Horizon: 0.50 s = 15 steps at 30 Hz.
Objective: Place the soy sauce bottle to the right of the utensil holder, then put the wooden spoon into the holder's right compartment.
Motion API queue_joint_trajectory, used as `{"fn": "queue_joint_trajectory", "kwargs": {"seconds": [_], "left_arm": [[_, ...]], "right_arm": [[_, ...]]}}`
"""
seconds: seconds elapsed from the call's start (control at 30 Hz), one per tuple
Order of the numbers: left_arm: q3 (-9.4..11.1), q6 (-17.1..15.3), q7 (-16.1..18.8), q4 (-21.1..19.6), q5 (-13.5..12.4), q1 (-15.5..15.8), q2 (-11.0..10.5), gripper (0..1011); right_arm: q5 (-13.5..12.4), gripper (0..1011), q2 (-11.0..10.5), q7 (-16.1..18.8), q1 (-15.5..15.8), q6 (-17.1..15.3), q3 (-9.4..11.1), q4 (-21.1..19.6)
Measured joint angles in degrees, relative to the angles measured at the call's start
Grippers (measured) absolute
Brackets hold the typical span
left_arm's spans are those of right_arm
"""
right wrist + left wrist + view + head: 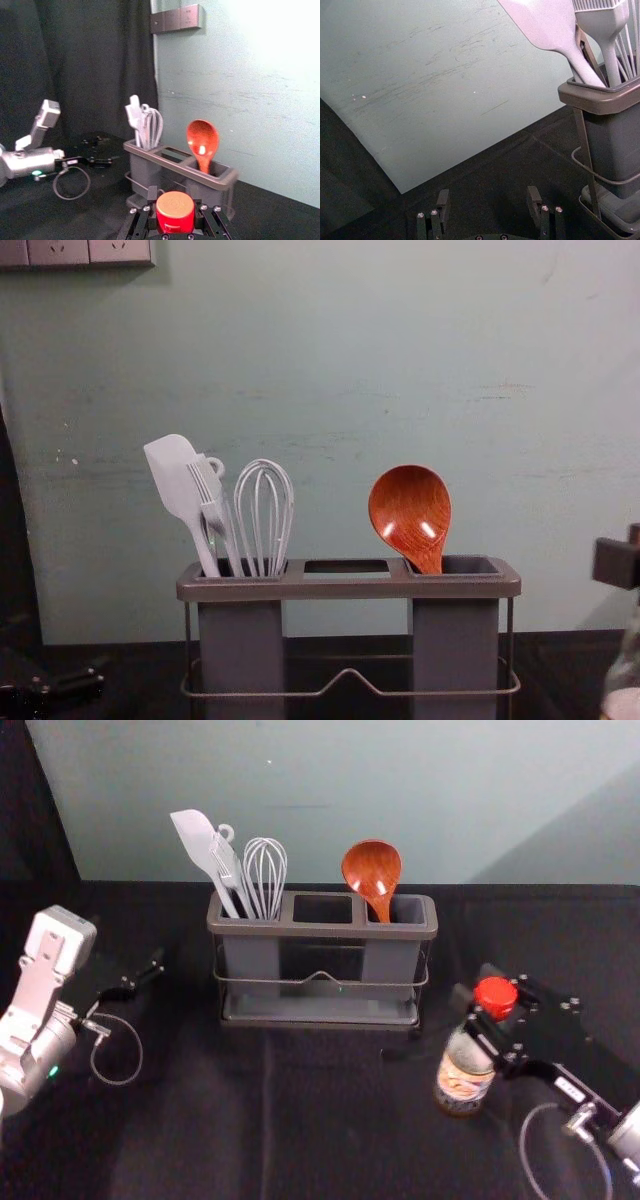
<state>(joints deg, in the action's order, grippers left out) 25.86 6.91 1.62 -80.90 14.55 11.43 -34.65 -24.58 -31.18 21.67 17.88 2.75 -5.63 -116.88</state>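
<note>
From where I sit, I see a pale grey-green wall (330,780) behind the table, with thin scuffs (432,77) and a few white specks (363,97) on it. A row of sockets (60,252) is mounted high towards its left side, near a dark curtain (90,65) hanging in folds. Black cloth (190,1130) covers the table, and I can make out a crease (267,1120) running through it. Light brightens the wall in my right wrist view; my head view shows a slanting shadow (600,845) at the wall's right.
</note>
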Motion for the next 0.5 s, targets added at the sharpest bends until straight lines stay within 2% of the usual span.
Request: {"fn": "queue_joint_trajectory", "kwargs": {"seconds": [0.23,0.37,0.5], "left_arm": [[0.0,0.0,0.0,0.0,0.0,0.0,0.0,1000],[0.0,0.0,0.0,0.0,0.0,0.0,0.0,1000],[0.0,0.0,0.0,0.0,0.0,0.0,0.0,1000]], "right_arm": [[-2.09,380,-0.93,0.38,-1.2,-0.37,2.52,2.79],[-2.38,380,-1.3,0.51,-3.56,-0.84,2.71,5.41],[-2.24,380,-1.39,0.85,-6.46,-1.39,1.93,8.11]]}}
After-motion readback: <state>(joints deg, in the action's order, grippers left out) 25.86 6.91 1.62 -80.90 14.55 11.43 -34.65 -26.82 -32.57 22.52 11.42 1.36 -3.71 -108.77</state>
